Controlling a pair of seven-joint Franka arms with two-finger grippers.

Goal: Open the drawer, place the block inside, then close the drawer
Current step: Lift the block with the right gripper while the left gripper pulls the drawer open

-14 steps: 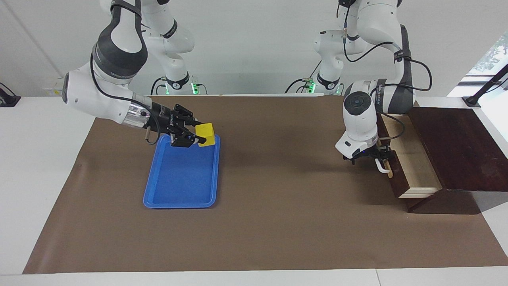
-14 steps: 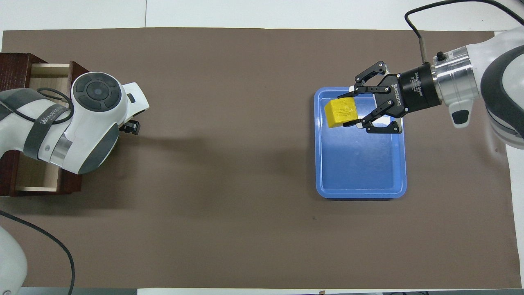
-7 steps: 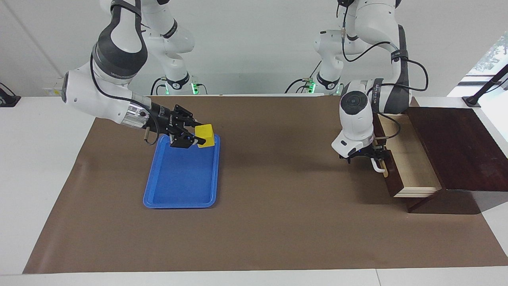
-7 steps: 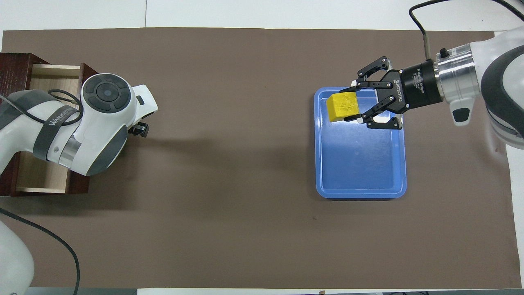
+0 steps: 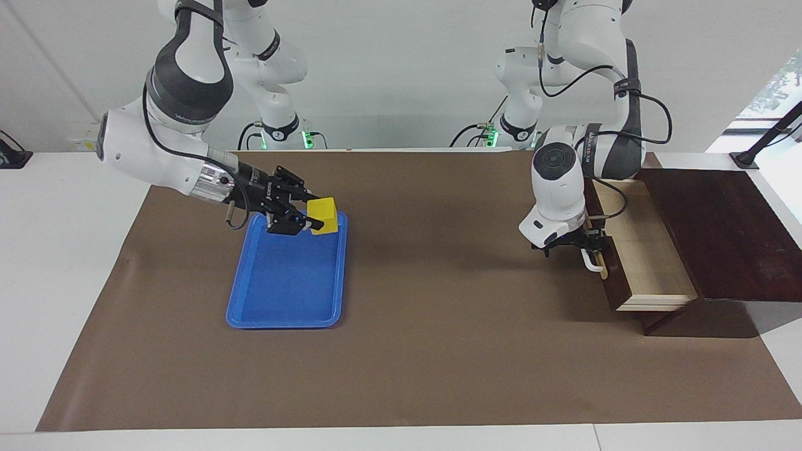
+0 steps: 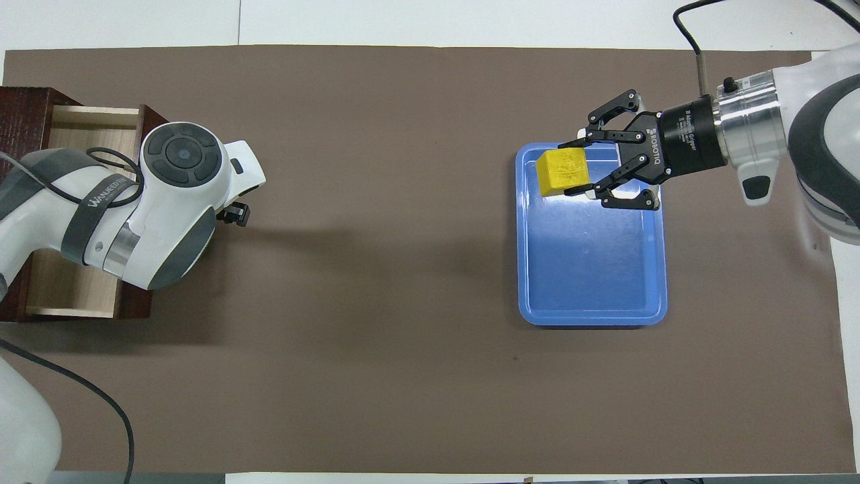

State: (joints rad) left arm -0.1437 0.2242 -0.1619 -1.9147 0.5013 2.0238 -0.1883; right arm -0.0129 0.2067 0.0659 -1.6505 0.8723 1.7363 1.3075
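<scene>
The yellow block (image 5: pixel 324 213) is held in my right gripper (image 5: pixel 312 218), which is shut on it, high above the corner of the blue tray (image 5: pixel 282 282) farthest from the robots. It also shows in the overhead view (image 6: pixel 563 172) between the right gripper's (image 6: pixel 579 173) fingers. The dark wooden drawer (image 5: pixel 645 250) stands pulled out of its dark box (image 5: pixel 720 232), showing its pale inside (image 6: pixel 74 289). My left gripper (image 5: pixel 588 249) is open at the drawer's white handle (image 5: pixel 590 263). In the overhead view the left wrist (image 6: pixel 175 202) hides the handle.
The blue tray (image 6: pixel 591 269) lies on the brown mat (image 5: pixel 438 326) toward the right arm's end and holds nothing else. The box sits at the left arm's end, its drawer front facing the mat's middle.
My left gripper has pulled the drawer further out of the box, toward the middle of the table. My right gripper has shifted a little with the block over the tray's corner.
</scene>
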